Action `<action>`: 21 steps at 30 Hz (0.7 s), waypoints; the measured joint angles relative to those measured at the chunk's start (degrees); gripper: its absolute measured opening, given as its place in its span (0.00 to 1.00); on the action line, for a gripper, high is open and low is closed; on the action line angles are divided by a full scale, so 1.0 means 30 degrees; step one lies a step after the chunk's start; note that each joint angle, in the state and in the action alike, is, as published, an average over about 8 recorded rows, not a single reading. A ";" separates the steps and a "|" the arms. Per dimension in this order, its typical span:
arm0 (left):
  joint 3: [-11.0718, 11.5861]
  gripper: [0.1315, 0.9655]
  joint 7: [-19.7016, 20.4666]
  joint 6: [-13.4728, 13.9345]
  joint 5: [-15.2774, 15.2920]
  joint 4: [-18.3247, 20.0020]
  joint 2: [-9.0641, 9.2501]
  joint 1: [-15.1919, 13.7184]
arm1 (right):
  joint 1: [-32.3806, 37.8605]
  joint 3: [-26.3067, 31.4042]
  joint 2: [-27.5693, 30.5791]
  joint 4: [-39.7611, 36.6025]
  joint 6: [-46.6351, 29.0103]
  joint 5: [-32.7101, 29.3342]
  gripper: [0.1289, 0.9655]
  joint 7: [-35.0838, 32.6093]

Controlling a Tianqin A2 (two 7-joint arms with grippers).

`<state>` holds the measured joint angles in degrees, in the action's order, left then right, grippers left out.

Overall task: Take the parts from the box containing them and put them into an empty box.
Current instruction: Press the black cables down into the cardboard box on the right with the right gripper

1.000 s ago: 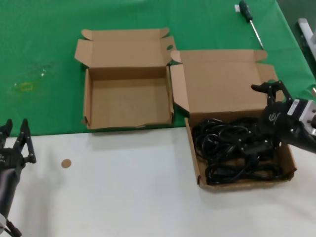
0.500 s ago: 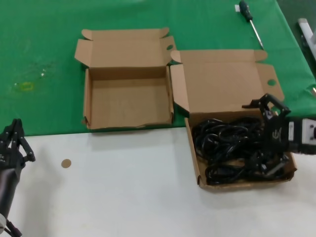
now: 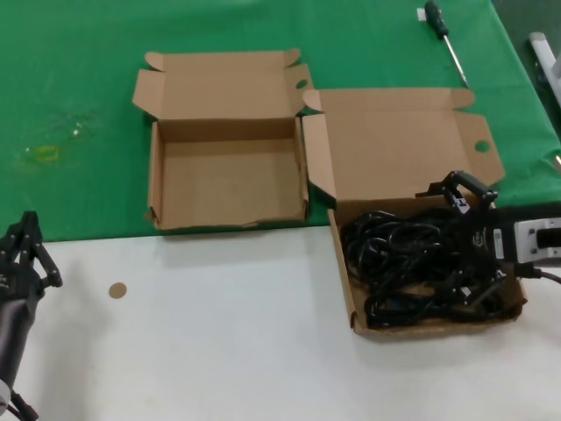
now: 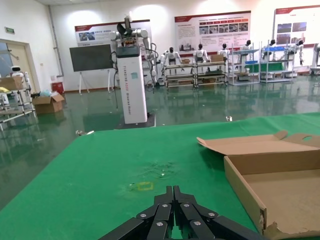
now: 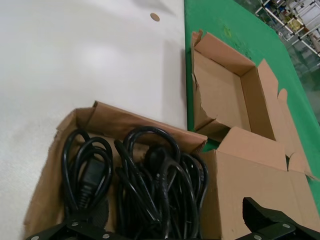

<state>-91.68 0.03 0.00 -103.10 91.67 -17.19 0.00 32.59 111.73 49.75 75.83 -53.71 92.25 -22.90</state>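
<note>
Several black power cords lie tangled in the larger brown box at the right, its wide lid folded back. My right gripper is open, lowered over the right side of the cords, one finger near the back wall and one among the cords. In the right wrist view the cords lie between the spread fingers of the right gripper. The smaller empty box stands open to the left, also seen in the right wrist view. My left gripper is shut and empty at the lower left.
The far half of the table is covered by a green cloth; the near half is white. A screwdriver lies at the back right. A small brown disc lies on the white surface near the left arm.
My right gripper has moved left and down into the larger box over the cords, staying open. My left gripper has closed its fingers.
</note>
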 joint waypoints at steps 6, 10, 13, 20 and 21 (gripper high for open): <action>0.0000 0.02 0.0000 0.0000 0.0000 0.0000 0.0000 0.0000 | 0.0482 0.0176 -0.0495 -0.0711 -0.0033 -0.0541 0.97 -0.0510; 0.0000 0.02 0.0000 0.0000 0.0000 0.0000 0.0000 0.0000 | 0.0614 0.0249 -0.0665 -0.0956 -0.0022 -0.0841 0.92 -0.0594; 0.0000 0.02 0.0000 0.0000 -0.0001 0.0000 0.0000 0.0000 | 0.0660 0.0270 -0.0756 -0.1091 0.0035 -0.1034 0.90 -0.0651; 0.0000 0.02 -0.0001 0.0000 -0.0001 0.0000 0.0000 0.0000 | 0.0633 0.0237 -0.0834 -0.1232 0.0156 -0.1315 0.75 -0.0801; 0.0000 0.02 -0.0001 0.0000 -0.0001 0.0000 0.0000 0.0000 | 0.0618 0.0226 -0.0834 -0.1234 0.0163 -0.1336 0.72 -0.0817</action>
<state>-91.68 0.03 0.00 -103.11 91.67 -17.19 0.00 34.44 112.41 47.25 72.13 -53.22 88.24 -25.35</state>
